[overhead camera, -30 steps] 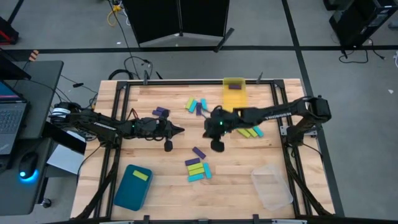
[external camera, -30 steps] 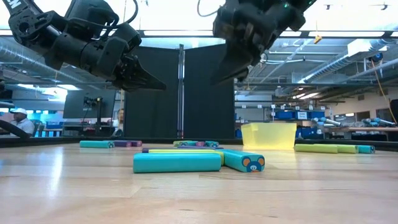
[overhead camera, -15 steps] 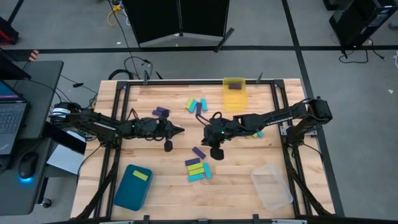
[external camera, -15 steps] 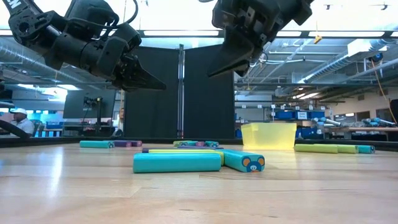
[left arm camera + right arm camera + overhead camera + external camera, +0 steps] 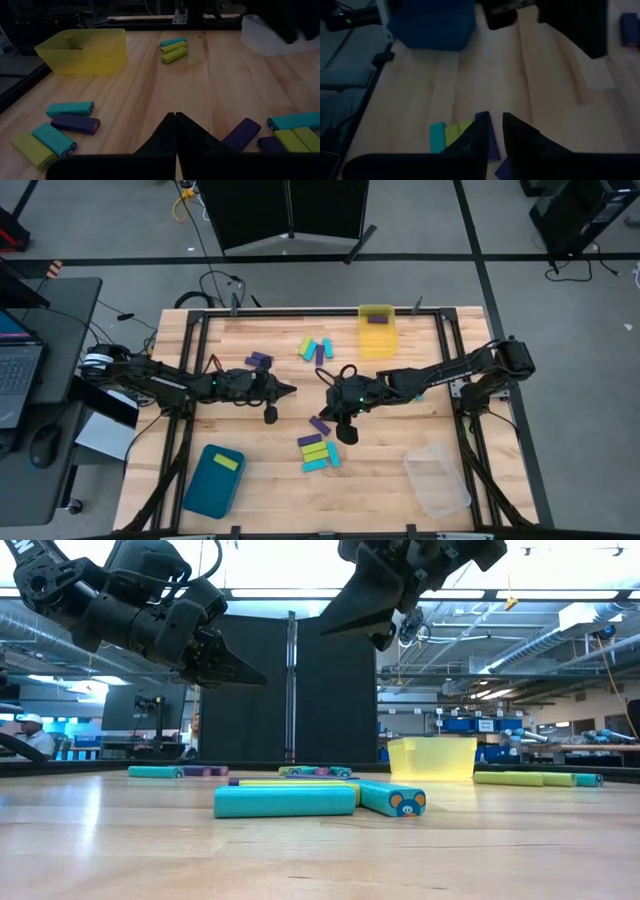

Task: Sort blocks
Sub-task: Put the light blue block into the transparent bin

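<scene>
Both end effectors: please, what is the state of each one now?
Left end effector: closed, holding nothing.
Right end effector: slightly open, holding nothing.

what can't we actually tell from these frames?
- Yellow bin, low view: its wall hides the contents.
- Teal bin, right wrist view: cut off by the edge.
- Blocks by the right arm, high view: the arm covers them.
</scene>
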`<state>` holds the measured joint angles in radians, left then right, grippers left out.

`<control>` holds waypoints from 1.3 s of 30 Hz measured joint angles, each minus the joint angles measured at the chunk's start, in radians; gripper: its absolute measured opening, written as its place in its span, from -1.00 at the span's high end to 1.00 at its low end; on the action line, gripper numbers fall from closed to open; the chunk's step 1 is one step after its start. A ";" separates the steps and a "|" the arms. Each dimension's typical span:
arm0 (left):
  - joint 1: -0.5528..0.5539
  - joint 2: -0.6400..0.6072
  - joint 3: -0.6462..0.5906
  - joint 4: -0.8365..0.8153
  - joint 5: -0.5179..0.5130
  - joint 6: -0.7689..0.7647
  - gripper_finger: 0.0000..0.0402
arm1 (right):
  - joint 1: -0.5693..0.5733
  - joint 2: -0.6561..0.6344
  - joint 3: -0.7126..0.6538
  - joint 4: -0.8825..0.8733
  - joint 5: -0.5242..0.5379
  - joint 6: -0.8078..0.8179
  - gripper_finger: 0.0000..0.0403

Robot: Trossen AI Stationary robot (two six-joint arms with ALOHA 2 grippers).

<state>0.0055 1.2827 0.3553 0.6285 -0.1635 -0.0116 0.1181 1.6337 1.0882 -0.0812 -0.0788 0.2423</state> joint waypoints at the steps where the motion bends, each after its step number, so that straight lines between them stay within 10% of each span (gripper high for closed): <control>1: 0.000 0.000 0.000 0.000 0.000 0.000 0.97 | 0.004 0.000 0.000 0.001 0.000 0.000 0.68; 39: -0.001 0.020 0.000 -0.017 0.000 0.008 0.97 | 0.093 0.161 0.000 -0.047 0.113 0.286 0.48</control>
<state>0.0048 1.3025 0.3553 0.6113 -0.1638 -0.0035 0.2109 1.7949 1.0882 -0.1282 0.0341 0.5285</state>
